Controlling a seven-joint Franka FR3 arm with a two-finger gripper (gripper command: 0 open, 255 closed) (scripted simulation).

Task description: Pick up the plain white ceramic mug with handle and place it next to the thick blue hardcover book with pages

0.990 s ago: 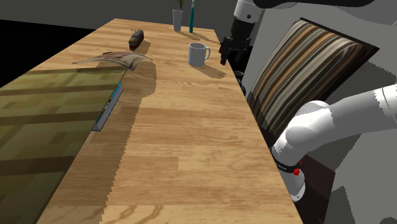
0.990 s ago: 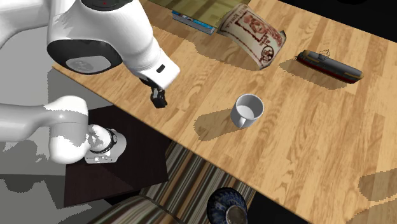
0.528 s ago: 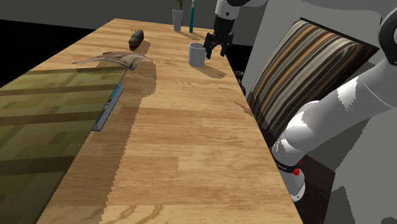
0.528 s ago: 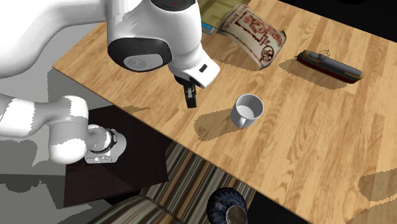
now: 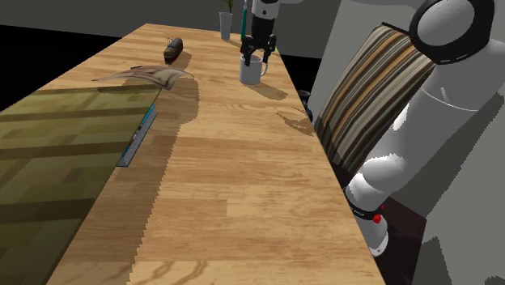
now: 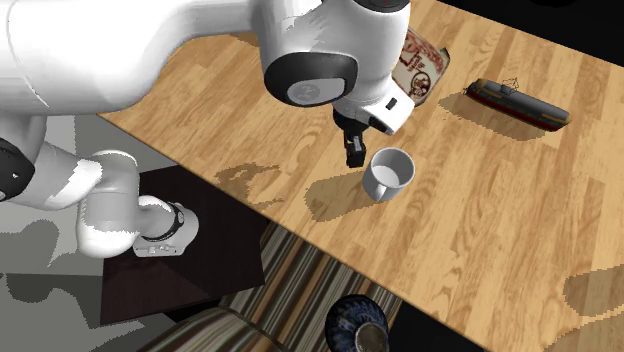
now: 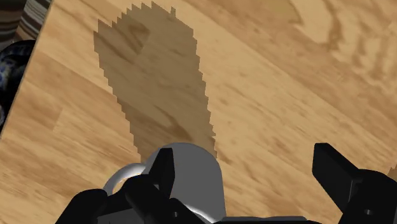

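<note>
Claw (image 7: pixel 246 162): black fingers spread wide, gripping nothing, hanging just above the mug (image 7: pixel 194 178).
Mug: white, upright, mouth open upward, on the wooden table (image 5: pixel 235 162). It is close to one long edge, toward the far end as the shoulder view has it. Its handle (image 7: pixel 121 178) curls out beside one finger (image 7: pixel 162 172).
Alignment: the mug sits hard against that finger's side of the gap. Bare wood fills the rest, up to the other finger.
Step in hand: closing in for the grasp, I judge. To do it well, slide the claw across until the body, or a stretch of rim wall away from the handle, lies midway between the fingers. Lower fully before pinching, then squeeze gently, since a smooth round wall may twist out. Lift straight up.
Printed sack (image 5: pixel 150 74): curled at its edges, beyond the book (image 5: pixel 139 133) toward the far end, off the straight route from mug to book.
Model submarine (image 5: pixel 172 50): near the far end, aside from that route.
Book: blue cover, at the opposite long edge, well apart from the mug. The bare wood beside it looks fit for setting down.
</note>
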